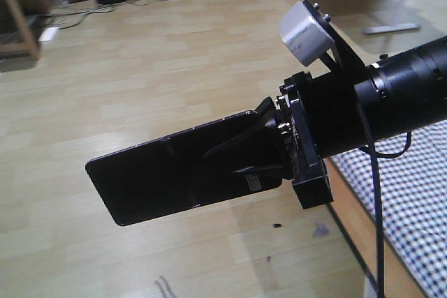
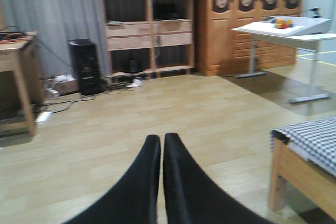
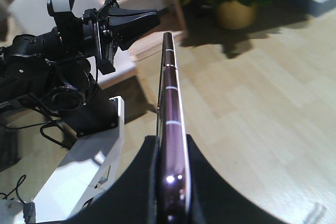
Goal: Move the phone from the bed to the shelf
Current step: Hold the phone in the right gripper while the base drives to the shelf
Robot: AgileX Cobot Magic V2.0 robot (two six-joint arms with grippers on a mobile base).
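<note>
In the front-facing view, your right pincer is closed on one end of the slim glossy black phone. The phone juts toward 9 o'clock over the light plank floor, its broad face turned to this camera. It is already off the bed with the black-and-white gingham cover, which lies at 4 o'clock. Holding it by the end leaves most of the body free, probably so you can slide it onto a board.

In the left wrist view, your left pincer is fully closed, tips touching, with nothing between them. It seems kept idle. The pale wooden shelving unit stands at 12 o'clock, well apart across the floor, and a bed corner shows at 4 o'clock.

In the right wrist view, the phone is edge-on, its rose-gold rim running toward 12 o'clock. Black fingers press both faces at 6 o'clock. The left arm sits at 10 o'clock, clear of the phone. With so much overhang, watch for slipping while you carry it.
</note>
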